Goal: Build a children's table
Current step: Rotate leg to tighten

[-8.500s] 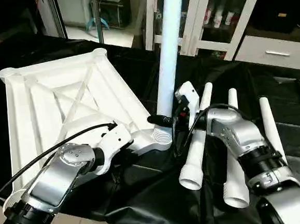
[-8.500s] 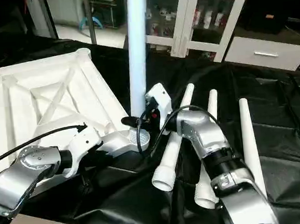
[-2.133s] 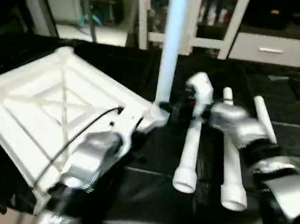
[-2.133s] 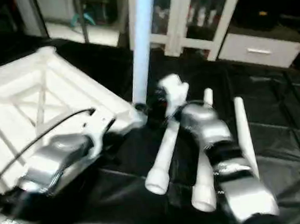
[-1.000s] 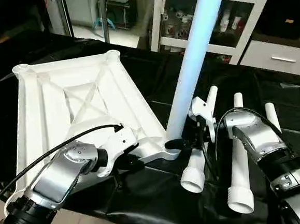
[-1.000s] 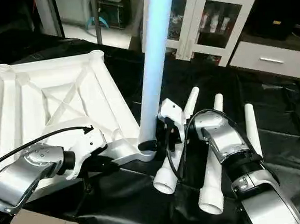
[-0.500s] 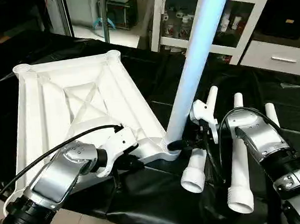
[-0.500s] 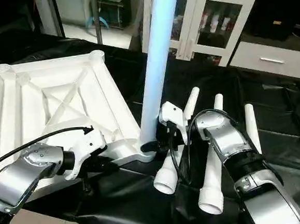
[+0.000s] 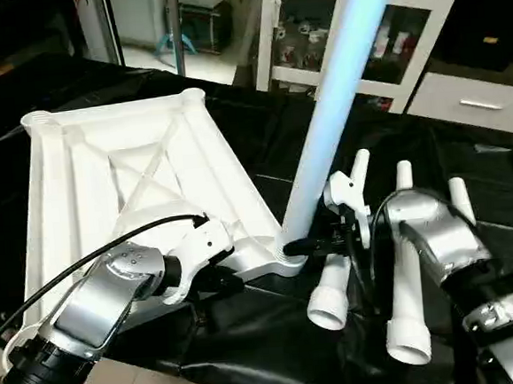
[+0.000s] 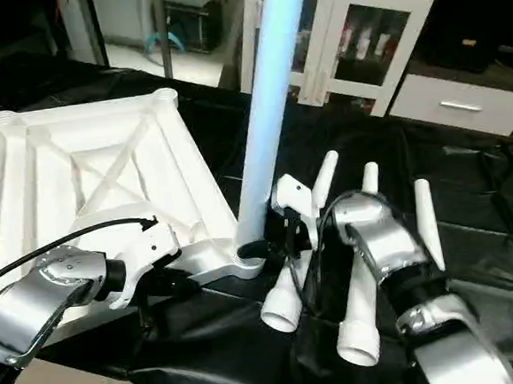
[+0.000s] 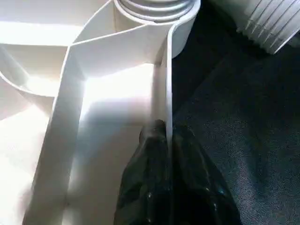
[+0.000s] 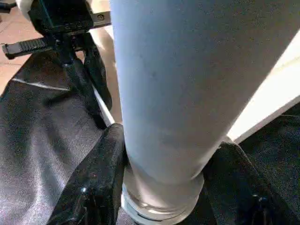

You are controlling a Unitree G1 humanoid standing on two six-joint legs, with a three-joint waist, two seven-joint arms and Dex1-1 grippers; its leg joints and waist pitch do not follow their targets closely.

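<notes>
The white table top (image 9: 104,177) lies ribbed side up on the black cloth, at the left. One white leg (image 9: 330,106) stands in the near right corner socket (image 9: 284,259), its top leaning right. My right gripper (image 12: 164,192) is shut on the leg just above its base, with a black finger (image 12: 93,187) on each side. My left gripper (image 11: 164,133) is shut on the top's thin rim (image 11: 161,89) close to that socket. Three loose legs (image 9: 404,278) lie side by side on the cloth under my right forearm.
The black cloth (image 9: 277,342) hangs over the table's near edge, with tiled floor below. Behind stand a white glass-door cabinet (image 9: 387,39) and a white drawer unit (image 9: 481,103). A black cable (image 9: 84,263) runs along my left forearm.
The standing leg was upright 8.5 s ago and now leans right; over the last second it tipped slightly further. Both grippers keep their holds. The camera has shifted.
</notes>
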